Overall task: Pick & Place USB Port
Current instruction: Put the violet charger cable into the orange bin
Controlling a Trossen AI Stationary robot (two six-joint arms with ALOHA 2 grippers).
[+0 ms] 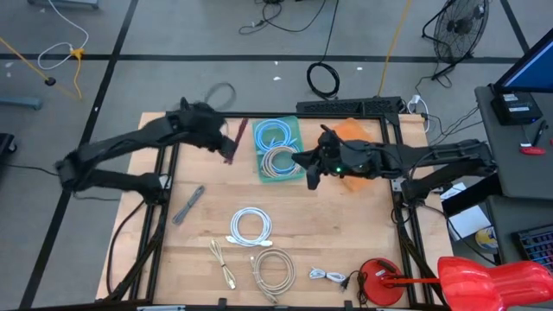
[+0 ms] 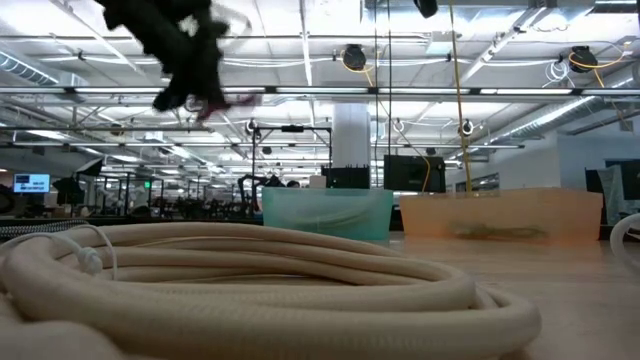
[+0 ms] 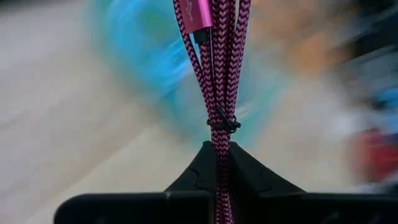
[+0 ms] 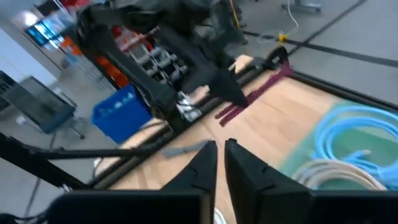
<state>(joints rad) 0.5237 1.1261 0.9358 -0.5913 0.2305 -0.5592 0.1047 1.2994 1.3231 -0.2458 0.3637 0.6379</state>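
The left gripper (image 3: 217, 163) is pinching a bundled magenta braided USB cable (image 1: 234, 142) above the wooden table (image 1: 346, 233), just beside the teal bin (image 1: 295, 130) holding blue and beige coils. The right gripper (image 4: 221, 155), fingers slightly parted and empty, is hovering by the orange bin (image 1: 356, 130). White cables are lying nearer the front edge.

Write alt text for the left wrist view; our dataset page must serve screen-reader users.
The left gripper, shut, holds a bundled magenta braided USB cable tied with a thin black tie, a pink metal plug showing at the far end. Behind it lie a blurred wooden table and a teal bin.
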